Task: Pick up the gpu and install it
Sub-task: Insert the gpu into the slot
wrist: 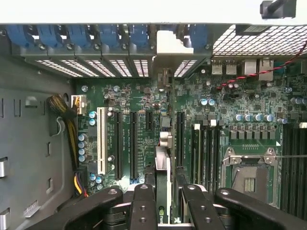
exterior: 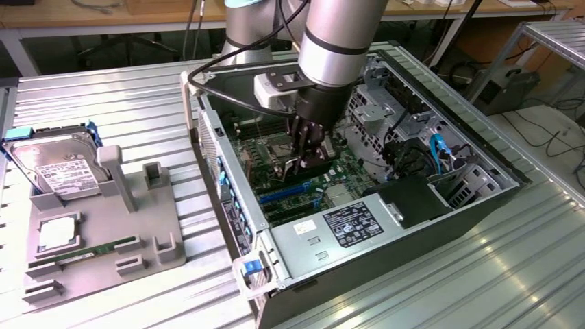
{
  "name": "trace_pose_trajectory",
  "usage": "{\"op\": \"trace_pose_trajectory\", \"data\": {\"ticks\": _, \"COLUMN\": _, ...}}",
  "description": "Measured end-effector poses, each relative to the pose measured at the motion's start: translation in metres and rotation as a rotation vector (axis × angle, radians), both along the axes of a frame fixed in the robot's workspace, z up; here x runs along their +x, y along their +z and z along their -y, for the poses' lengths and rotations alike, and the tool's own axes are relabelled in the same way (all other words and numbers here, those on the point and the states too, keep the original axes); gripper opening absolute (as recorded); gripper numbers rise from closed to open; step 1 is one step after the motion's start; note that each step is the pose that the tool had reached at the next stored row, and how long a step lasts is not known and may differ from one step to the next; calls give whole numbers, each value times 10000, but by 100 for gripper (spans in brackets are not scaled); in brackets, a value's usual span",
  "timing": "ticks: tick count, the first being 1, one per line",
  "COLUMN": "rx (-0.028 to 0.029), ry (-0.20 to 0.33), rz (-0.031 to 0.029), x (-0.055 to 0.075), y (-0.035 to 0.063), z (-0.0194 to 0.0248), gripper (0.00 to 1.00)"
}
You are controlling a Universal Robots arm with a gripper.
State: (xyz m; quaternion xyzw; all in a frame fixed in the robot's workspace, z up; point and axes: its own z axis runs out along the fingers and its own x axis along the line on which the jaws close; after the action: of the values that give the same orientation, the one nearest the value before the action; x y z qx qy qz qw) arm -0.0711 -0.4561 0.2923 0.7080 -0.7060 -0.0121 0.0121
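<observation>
My gripper [exterior: 306, 152] is deep inside the open computer case [exterior: 412, 233], low over the green motherboard [exterior: 274, 154]. It is shut on the gpu [exterior: 312, 164], which it holds on edge. In the wrist view the black fingers [wrist: 142, 206] clamp the card [wrist: 163, 165] from both sides. I see the card's thin green edge running toward the rear panel, between two black expansion slots [wrist: 133, 143]. Its silver bracket [wrist: 168, 48] stands at the row of rear slot openings. Whether the card's connector sits in a slot is hidden.
On the exterior view's left, a grey fixture [exterior: 146, 226] carries a hard drive [exterior: 59, 168], a processor chip [exterior: 57, 234] and a RAM stick [exterior: 87, 248]. Inside the case are the power supply [exterior: 352, 223], a white slot [wrist: 100, 139], the processor socket [wrist: 249, 177] and drive cages [exterior: 393, 110].
</observation>
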Motion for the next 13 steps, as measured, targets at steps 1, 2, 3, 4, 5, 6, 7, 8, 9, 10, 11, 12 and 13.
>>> {"op": "trace_pose_trajectory", "data": {"ticks": 1, "rx": 10, "ry": 0, "rz": -1, "x": 0, "y": -6, "z": 4, "gripper": 26}}
{"op": "trace_pose_trajectory", "data": {"ticks": 2, "rx": 16, "ry": 0, "rz": -1, "x": -1, "y": -9, "z": 8, "gripper": 26}}
{"op": "trace_pose_trajectory", "data": {"ticks": 3, "rx": 23, "ry": 0, "rz": -2, "x": -2, "y": -13, "z": 12, "gripper": 26}}
{"op": "trace_pose_trajectory", "data": {"ticks": 4, "rx": 26, "ry": 1, "rz": -2, "x": -3, "y": -17, "z": 18, "gripper": 26}}
{"op": "trace_pose_trajectory", "data": {"ticks": 5, "rx": 33, "ry": 0, "rz": -2, "x": -7, "y": -24, "z": 29, "gripper": 26}}
{"op": "trace_pose_trajectory", "data": {"ticks": 6, "rx": 38, "ry": 0, "rz": -1, "x": -12, "y": -29, "z": 35, "gripper": 26}}
{"op": "trace_pose_trajectory", "data": {"ticks": 7, "rx": 46, "ry": 1, "rz": -1, "x": -17, "y": -35, "z": 41, "gripper": 26}}
{"op": "trace_pose_trajectory", "data": {"ticks": 8, "rx": 64, "ry": 1, "rz": -1, "x": -26, "y": -47, "z": 49, "gripper": 26}}
{"op": "trace_pose_trajectory", "data": {"ticks": 9, "rx": 84, "ry": 0, "rz": 0, "x": -32, "y": -65, "z": 51, "gripper": 26}}
{"op": "trace_pose_trajectory", "data": {"ticks": 10, "rx": 103, "ry": 2, "rz": -2, "x": -34, "y": -83, "z": 52, "gripper": 26}}
{"op": "trace_pose_trajectory", "data": {"ticks": 11, "rx": 115, "ry": 1, "rz": -2, "x": -34, "y": -95, "z": 52, "gripper": 26}}
{"op": "trace_pose_trajectory", "data": {"ticks": 12, "rx": 127, "ry": 0, "rz": -1, "x": -36, "y": -108, "z": 52, "gripper": 26}}
{"op": "trace_pose_trajectory", "data": {"ticks": 13, "rx": 134, "ry": -1, "rz": -1, "x": -39, "y": -120, "z": 52, "gripper": 26}}
